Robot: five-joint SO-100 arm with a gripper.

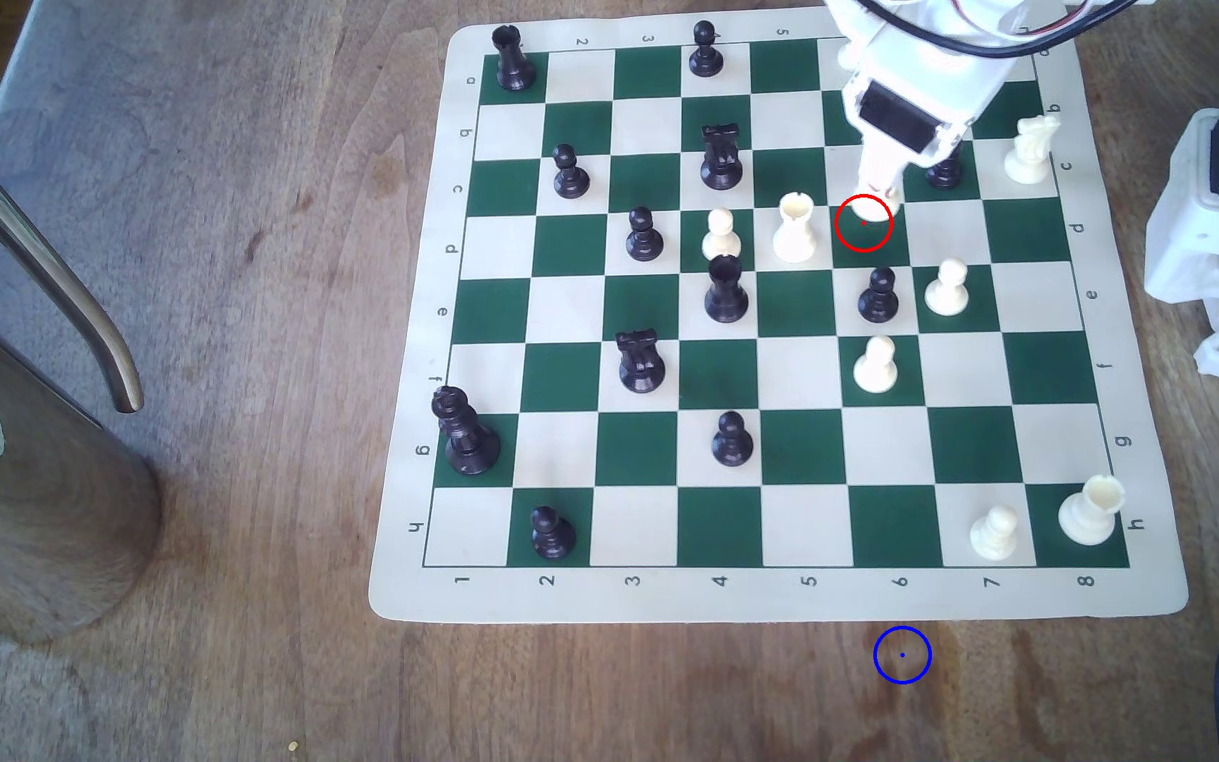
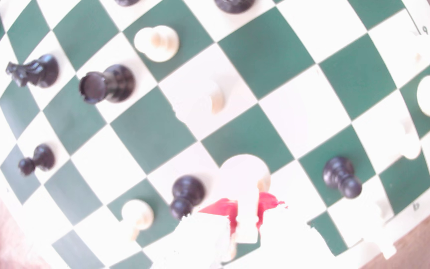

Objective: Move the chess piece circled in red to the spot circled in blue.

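The chess piece (image 1: 872, 214), a cream knight, is held just above the board inside the red ring, its top hidden under my gripper (image 1: 879, 187). In the wrist view the chess piece (image 2: 245, 176) shows its round base, and its upper part sits between the red pads (image 2: 224, 209) of my gripper (image 2: 246, 214), which press against it on both sides. The base looks parallel to the board. The spot (image 1: 902, 655), a blue ring with a centre dot, lies on bare wood just off the board's near edge, below file 6.
The chessboard mat (image 1: 775, 597) holds several pieces. Close to the knight are a cream rook (image 1: 793, 227), a black pawn (image 1: 945, 170), another black pawn (image 1: 878, 294) and a cream pawn (image 1: 947, 287). A metal jug (image 1: 27, 439) stands at the exterior view's left.
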